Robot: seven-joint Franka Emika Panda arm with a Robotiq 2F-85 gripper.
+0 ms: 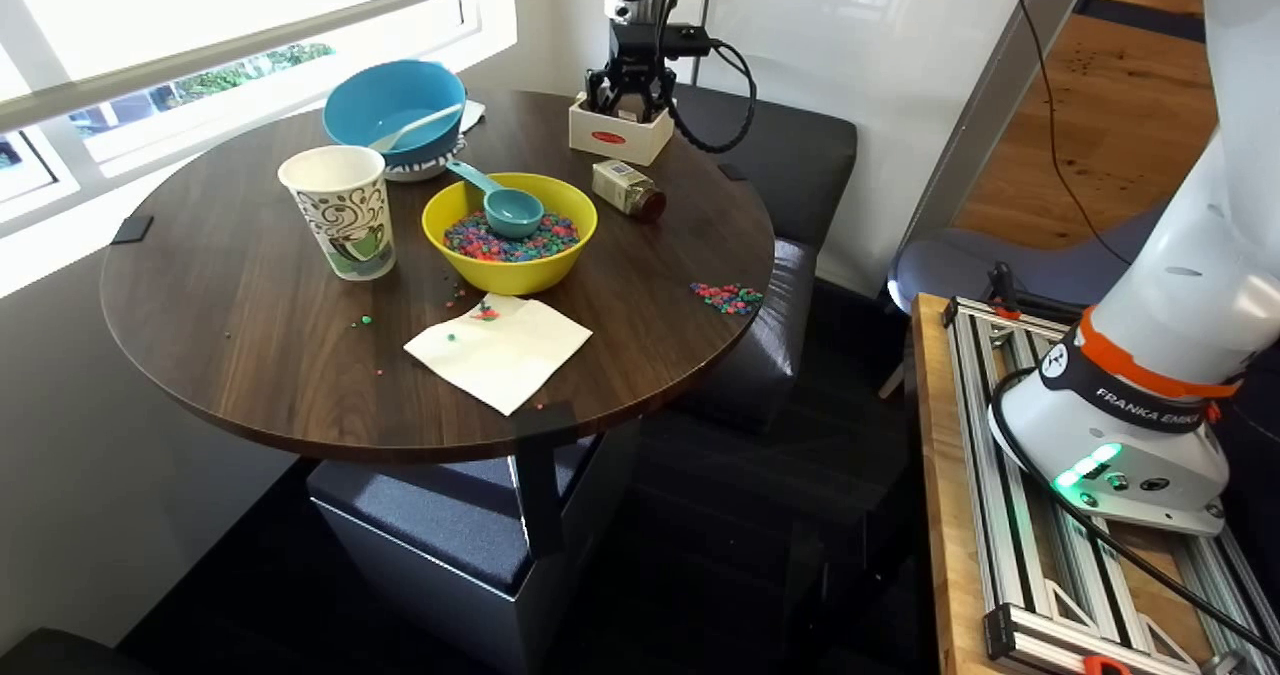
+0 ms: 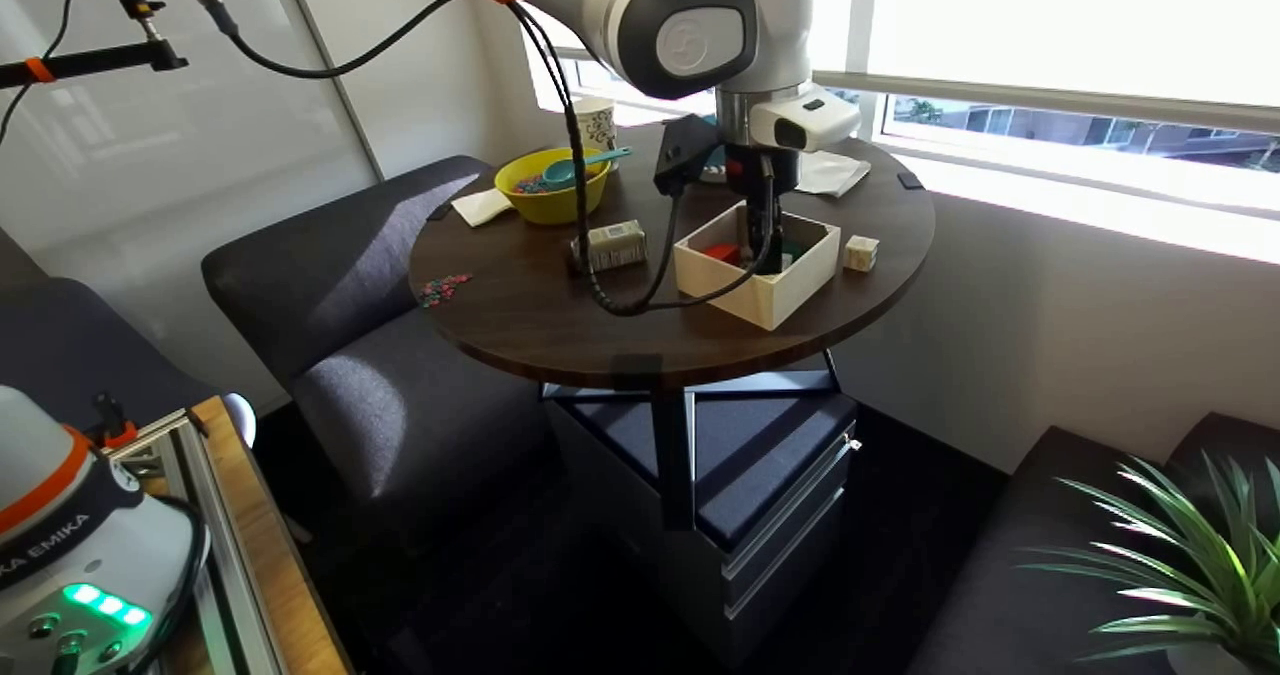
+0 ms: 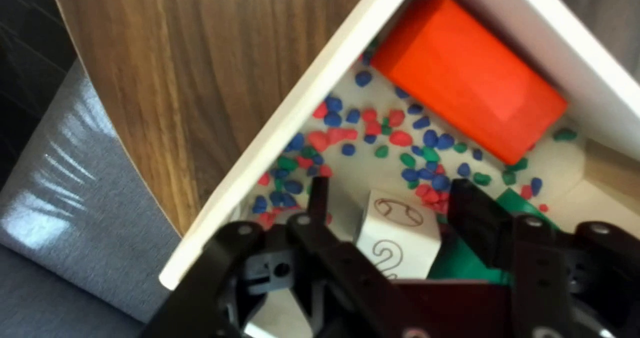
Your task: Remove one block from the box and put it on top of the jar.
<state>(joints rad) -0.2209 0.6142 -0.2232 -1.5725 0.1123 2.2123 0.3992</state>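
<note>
The cream box (image 1: 605, 138) with a red oval mark stands on the round table; its wall shows in an exterior view (image 2: 735, 290) and the wrist view (image 3: 285, 122). Inside are a white block (image 3: 402, 233) with a drawn "2", a red block (image 3: 470, 77), a green block (image 3: 462, 260) and scattered coloured bits. The glass jar (image 1: 622, 187) with a dark red lid lies on its side beside the box; it also shows here (image 2: 615, 245). My gripper (image 3: 389, 193) reaches down into the box, open, fingers either side of the white block, with gaps visible.
A small wooden cube (image 2: 860, 253) sits on the table beside the box. A yellow bowl (image 1: 510, 275) of bits holds a teal scoop (image 1: 514, 215). A blue bowl (image 1: 390, 105), paper cup (image 1: 345, 220), napkin (image 1: 500, 355) and pile of bits (image 1: 727, 298) also lie around.
</note>
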